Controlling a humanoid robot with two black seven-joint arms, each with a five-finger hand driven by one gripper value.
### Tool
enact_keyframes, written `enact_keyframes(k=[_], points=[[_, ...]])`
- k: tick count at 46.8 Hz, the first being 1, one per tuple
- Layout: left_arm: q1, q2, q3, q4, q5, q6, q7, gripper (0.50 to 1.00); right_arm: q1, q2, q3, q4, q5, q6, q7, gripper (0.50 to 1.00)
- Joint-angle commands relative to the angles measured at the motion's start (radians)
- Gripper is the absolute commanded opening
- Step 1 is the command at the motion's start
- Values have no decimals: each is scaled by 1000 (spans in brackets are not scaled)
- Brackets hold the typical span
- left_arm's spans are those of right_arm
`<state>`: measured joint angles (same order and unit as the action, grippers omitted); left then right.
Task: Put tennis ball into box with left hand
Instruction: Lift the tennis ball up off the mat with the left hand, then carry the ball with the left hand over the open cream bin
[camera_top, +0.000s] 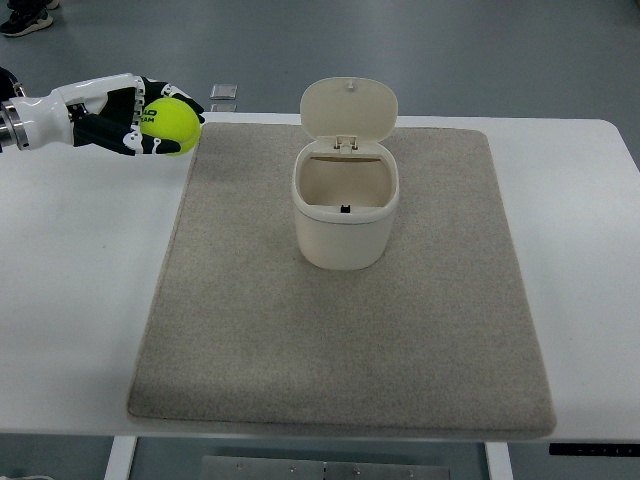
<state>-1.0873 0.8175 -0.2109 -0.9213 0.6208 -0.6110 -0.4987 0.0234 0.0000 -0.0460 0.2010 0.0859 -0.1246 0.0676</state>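
A yellow-green tennis ball (170, 126) is held in my left hand (150, 122), whose arm comes in from the upper left edge. The fingers are curled around the ball, above the white table near the mat's far left corner. The box is a cream round bin (345, 220) with its hinged lid (348, 108) standing open. It sits upright on the mat, to the right of the hand and a little nearer. Its inside looks empty. The right hand is out of view.
A grey felt mat (340, 330) covers most of the white table (80, 280). A small clear square object (224, 93) lies at the table's far edge. A person's shoe (25, 20) shows on the floor at top left.
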Motion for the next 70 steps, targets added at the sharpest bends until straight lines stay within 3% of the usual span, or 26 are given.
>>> enact_keyframes(k=[1, 21, 48, 70], points=[[15, 18, -28, -59, -1, 0, 0, 696, 0, 0, 0, 0, 0, -1, 0, 901], [38, 11, -50, -140, -3, 0, 2, 701, 0, 0, 0, 0, 0, 0, 0, 901], [40, -198, -100, -145, -15, 7, 2, 701, 0, 0, 0, 0, 0, 0, 0, 901], [41, -279, -133, -133, -16, 85, 3, 701, 0, 0, 0, 0, 0, 0, 0, 901]])
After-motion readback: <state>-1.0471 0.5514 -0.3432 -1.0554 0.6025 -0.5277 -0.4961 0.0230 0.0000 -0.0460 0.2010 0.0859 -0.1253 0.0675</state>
